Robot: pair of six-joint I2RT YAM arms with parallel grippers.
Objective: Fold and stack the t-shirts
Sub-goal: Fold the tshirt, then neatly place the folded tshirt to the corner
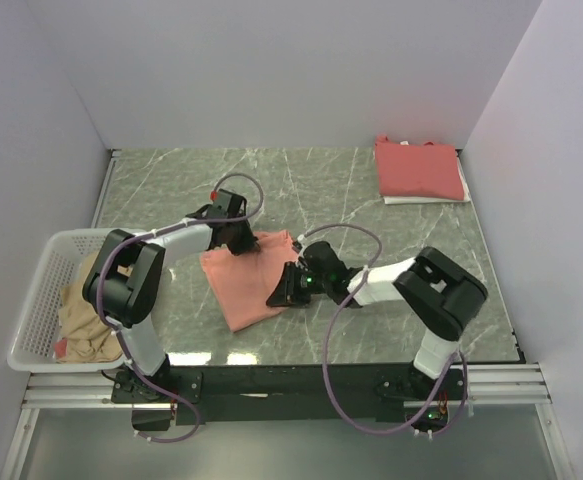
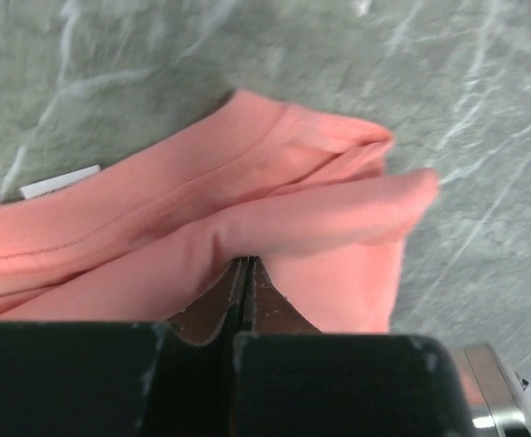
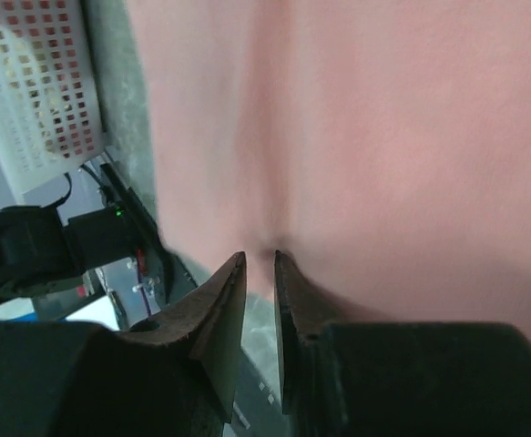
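The pink t-shirt [image 2: 274,164] is pinched by the left claw [image 2: 245,273]. A white label [image 2: 60,185] at its edge, unreadable, is seen only in the left wrist view.

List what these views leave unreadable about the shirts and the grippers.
1. Top external: the left gripper and right gripper cover their own fingertips on the pink t-shirt.
2. Right wrist: blurred cloth; whether the right gripper pinches it is unclear.
3. Left wrist: frame edges cut off the pink t-shirt; its overall fold is unseen.
4. Top external: the folded stack is too small to count layers.
5. Top external: the left arm hides part of the basket and its contents.
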